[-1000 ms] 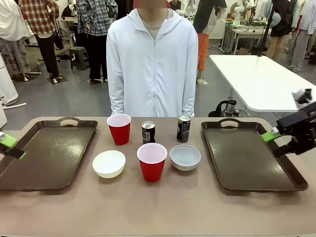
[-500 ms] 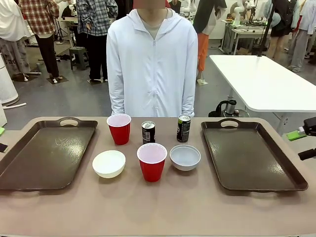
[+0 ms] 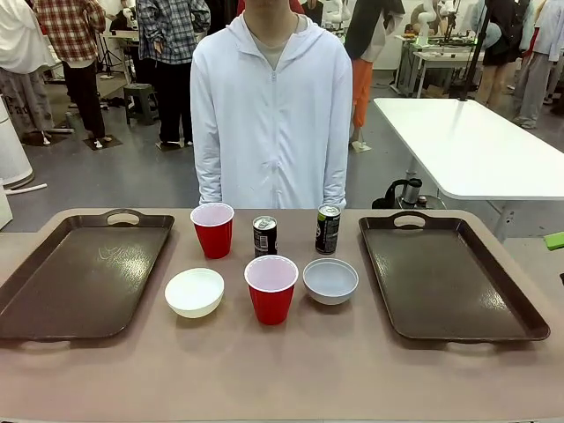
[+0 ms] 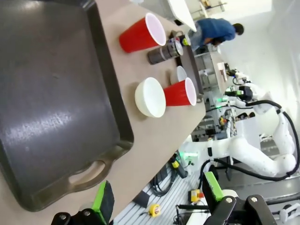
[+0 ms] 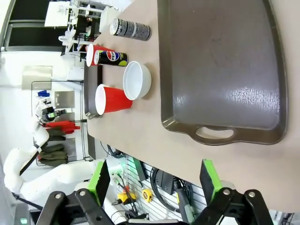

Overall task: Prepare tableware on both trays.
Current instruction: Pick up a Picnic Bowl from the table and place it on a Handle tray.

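Note:
Two dark brown trays lie on the table in the front view, the left tray (image 3: 84, 273) and the right tray (image 3: 449, 282), both bare. Between them stand two red cups (image 3: 212, 229) (image 3: 270, 288), a cream bowl (image 3: 194, 292), a grey-white bowl (image 3: 330, 280) and two dark cans (image 3: 264, 235) (image 3: 327, 229). My left gripper (image 4: 157, 194) is open, off the near end of the left tray (image 4: 47, 108). My right gripper (image 5: 153, 180) is open too, off the end of the right tray (image 5: 220, 70). One of its green pads (image 3: 555, 240) peeks in at the front view's right edge.
A person in a white hooded jacket (image 3: 271, 115) stands at the far side, hands hidden below the table edge. A white table (image 3: 467, 141) stands behind on the right. Bare tabletop (image 3: 282, 370) runs along the near edge.
Both grippers have drawn outward from over the trays: the left has left the front view at the left edge, and the right has slid to the right edge. The tableware has not moved.

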Robot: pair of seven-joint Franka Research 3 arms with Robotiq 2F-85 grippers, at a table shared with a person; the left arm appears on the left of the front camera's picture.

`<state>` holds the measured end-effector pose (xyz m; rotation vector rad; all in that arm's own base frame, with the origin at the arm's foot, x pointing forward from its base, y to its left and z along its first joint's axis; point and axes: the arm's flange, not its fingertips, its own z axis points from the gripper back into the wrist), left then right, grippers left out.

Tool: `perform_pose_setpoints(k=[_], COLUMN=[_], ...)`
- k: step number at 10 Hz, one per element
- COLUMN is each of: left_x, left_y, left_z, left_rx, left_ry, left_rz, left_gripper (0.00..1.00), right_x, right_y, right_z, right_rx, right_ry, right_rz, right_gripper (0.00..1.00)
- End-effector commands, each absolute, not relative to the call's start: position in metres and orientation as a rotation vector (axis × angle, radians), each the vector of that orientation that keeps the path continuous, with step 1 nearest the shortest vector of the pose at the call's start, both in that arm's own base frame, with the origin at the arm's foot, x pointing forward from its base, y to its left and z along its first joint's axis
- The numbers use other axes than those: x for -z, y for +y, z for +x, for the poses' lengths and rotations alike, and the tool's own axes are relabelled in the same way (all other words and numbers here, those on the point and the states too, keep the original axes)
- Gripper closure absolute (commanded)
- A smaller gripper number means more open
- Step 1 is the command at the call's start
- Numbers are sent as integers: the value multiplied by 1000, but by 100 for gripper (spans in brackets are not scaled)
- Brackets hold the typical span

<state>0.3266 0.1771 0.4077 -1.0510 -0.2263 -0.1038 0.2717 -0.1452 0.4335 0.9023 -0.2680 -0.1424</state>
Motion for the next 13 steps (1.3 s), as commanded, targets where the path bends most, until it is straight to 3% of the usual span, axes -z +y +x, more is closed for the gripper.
perform_pose_setpoints(k=[1,2,3,13], left_x=[-408,-412,-407,-407], left_y=[174,165,179,179], left_z=[327,326,327,327], left_rx=[67,113,89,89], left_ry=[-205,-253,-225,-225], left_rz=[-982,-864,-1032,-1032], left_gripper=[0,0,0,0], right_x=[-430,-434,-434,-434], right_y=[-139,-145,-145,-145], right_z=[259,272,272,272], right_rx=[61,142,142,142], right_ry=[-284,-268,-268,-268], right_rz=[904,902,902,902], right_gripper=[0,0,0,0])
